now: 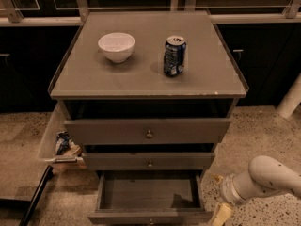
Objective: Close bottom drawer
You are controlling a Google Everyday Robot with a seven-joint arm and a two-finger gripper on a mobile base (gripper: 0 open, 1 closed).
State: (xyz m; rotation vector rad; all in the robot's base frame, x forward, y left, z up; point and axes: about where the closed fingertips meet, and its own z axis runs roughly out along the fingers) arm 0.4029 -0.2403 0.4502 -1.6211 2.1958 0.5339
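Yellowish fingers [221, 214] are seen spread apart, nothing held. The gripper [217, 197] is positioned near-right, just beside the bottom drawer [149, 192], which is pulled well out toward the near side. No closing done yet; the full push is judged outstanding.
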